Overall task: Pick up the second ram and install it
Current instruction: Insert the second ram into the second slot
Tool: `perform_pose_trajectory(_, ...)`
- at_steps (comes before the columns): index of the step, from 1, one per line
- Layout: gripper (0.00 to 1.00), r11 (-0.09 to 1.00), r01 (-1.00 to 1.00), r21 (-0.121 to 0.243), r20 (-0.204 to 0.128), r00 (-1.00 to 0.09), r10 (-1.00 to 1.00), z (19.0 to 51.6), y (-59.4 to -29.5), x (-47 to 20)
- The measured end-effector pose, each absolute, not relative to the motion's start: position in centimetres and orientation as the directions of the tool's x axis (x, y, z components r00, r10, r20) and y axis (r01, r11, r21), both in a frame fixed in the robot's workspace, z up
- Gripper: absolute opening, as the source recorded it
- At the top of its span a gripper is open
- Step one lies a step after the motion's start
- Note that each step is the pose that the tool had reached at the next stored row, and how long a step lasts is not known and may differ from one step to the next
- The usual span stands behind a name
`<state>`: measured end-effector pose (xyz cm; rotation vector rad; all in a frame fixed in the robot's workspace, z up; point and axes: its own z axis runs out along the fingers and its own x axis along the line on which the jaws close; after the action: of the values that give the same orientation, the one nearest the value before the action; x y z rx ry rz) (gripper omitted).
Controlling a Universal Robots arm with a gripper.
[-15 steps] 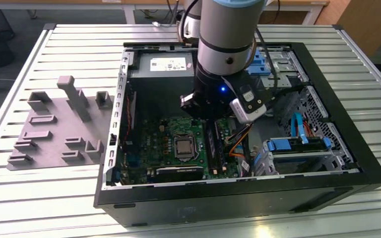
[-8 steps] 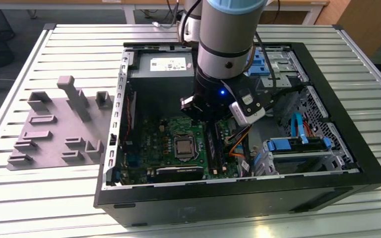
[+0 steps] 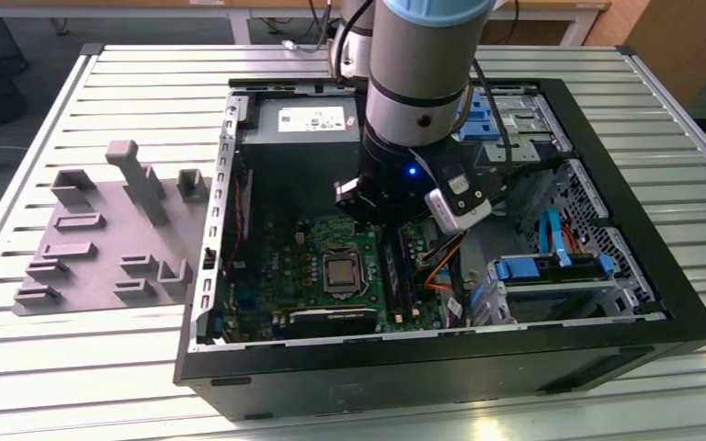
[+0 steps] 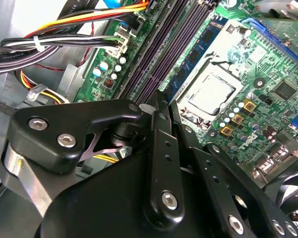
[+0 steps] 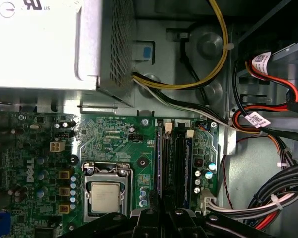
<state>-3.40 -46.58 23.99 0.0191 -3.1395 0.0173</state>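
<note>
One arm, one open computer case [image 3: 647, 303] lying on its side on the slatted table [image 3: 108, 367]. The gripper [image 3: 384, 219] is lowered inside the case, over the motherboard [image 3: 286, 266].

Position: in both wrist views the gripper tip [image 4: 156, 101] hangs directly above the row of long black memory slots [image 4: 161, 47], just beside the CPU socket [image 4: 211, 94]. It is lined up along the slots' length, presumably so that a board can go straight down into one of them.

Tool state: almost closed. The gripper's own body hides the tip, so a hold on a board cannot be confirmed.

The second ram [image 4: 192, 58]: a blue-green stick with dark chips stands on edge in the slot row, on the side nearest the CPU socket. I take this to be it, but cannot rule out that it is another module. Whether it is fully seated is not visible.

The grey holder blocks [image 3: 108, 230] sit outside the case, at the exterior view's left, well apart from the gripper. No stick is visible in them.
</note>
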Motion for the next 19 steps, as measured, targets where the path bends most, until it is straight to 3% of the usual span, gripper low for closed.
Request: perform_pose_trajectory(19,0.14,1.000,-0.005,-0.011,0.002,-1.000,-0.005,23.22,-46.83,-3.07)
